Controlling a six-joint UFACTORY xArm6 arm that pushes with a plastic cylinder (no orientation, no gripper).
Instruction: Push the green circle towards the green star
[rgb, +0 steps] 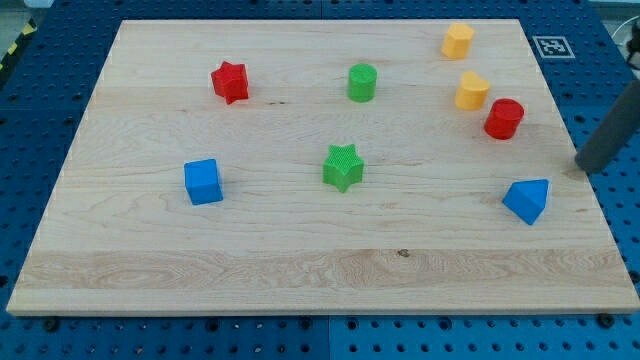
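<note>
- While my tip (583, 166) rests at the board's right edge, it touches no block; the nearest ones are the blue triangle (528, 200) just below and to its left and the red cylinder (504, 118) up and to its left.
- No claw ends the rod, so nothing opens or closes.
- The green circle (362, 82) stands near the view's top, slightly right of centre.
- The green star (343, 166) lies below it, a little to the left, with bare wood between the two.
- Two yellow blocks (458, 41) (472, 90) sit at the top right, between my tip and the green circle, beside the red cylinder.
- The red star (230, 81) sits left of the green circle, well apart.
- The blue cube (203, 182) lies left of the green star.
- All rest on the wooden board (300, 270).
</note>
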